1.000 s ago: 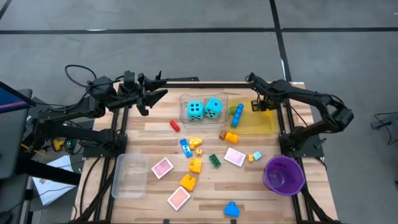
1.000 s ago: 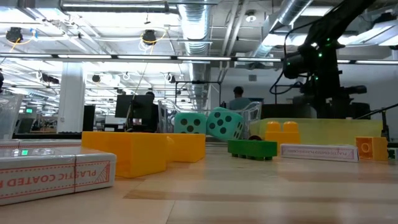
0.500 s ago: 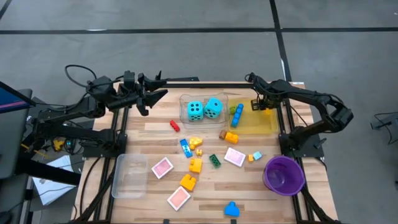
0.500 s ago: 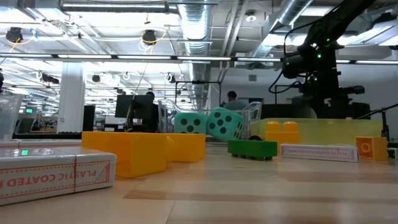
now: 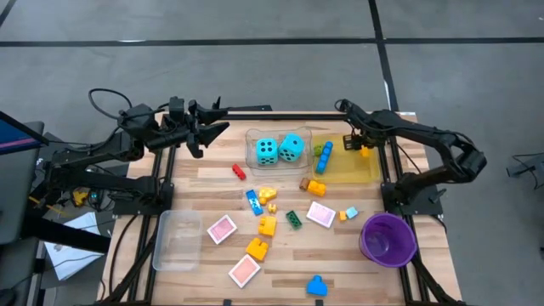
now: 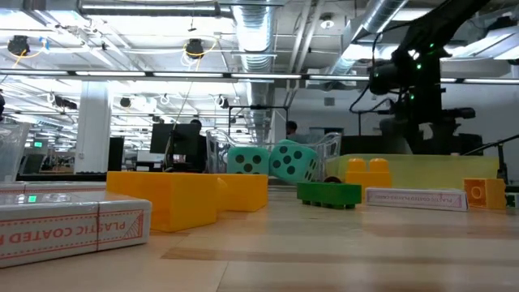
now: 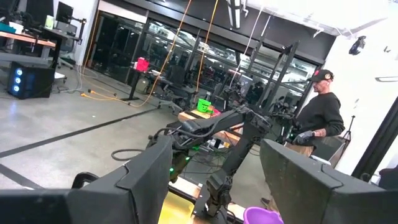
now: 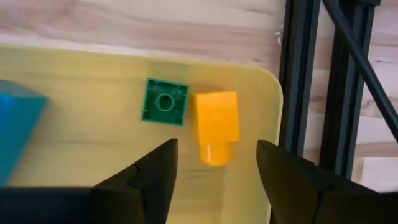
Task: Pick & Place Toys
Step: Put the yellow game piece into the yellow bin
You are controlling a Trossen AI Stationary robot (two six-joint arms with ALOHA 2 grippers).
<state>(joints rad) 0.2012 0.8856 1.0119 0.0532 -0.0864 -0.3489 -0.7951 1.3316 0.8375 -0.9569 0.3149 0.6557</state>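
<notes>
At the front edge of the counter point(image 5: 212, 178): a lone blue brick point(image 5: 316, 286) and a pink tile point(image 5: 244, 270). Just behind, to the right, a purple bowl point(image 5: 388, 238); to the left, a clear tray point(image 5: 178, 239); inside of both hard to read from above. Mid-counter, scattered loose: two orange bricks point(image 5: 257, 248), two more pink tiles point(image 5: 221, 229), a green brick point(image 5: 293, 218), a small blue brick point(image 5: 253, 201), yellow bricks point(image 5: 267, 195), a red brick point(image 5: 239, 172).

Farther back, a second clear tray point(image 5: 279, 132) holding two turquoise dice point(image 5: 267, 150), black dots showing, side by side and touching. Right beside it, a yellow tray point(image 5: 361, 174) with a green-and-blue stack point(image 5: 325, 153) at its left end and, at the far right corner, a green square brick point(image 8: 164, 101) lying just beside an orange brick point(image 8: 217, 126).

Right gripper point(image 8: 214, 180) poised over that corner, released, fingers apart, orange brick lying on the tray floor between and beyond the tips, untouched. Blue piece cut off at the wrist view's edge.

Left gripper point(image 5: 208, 132) waiting off the far left corner, fingers spread, grasping nothing.
</notes>
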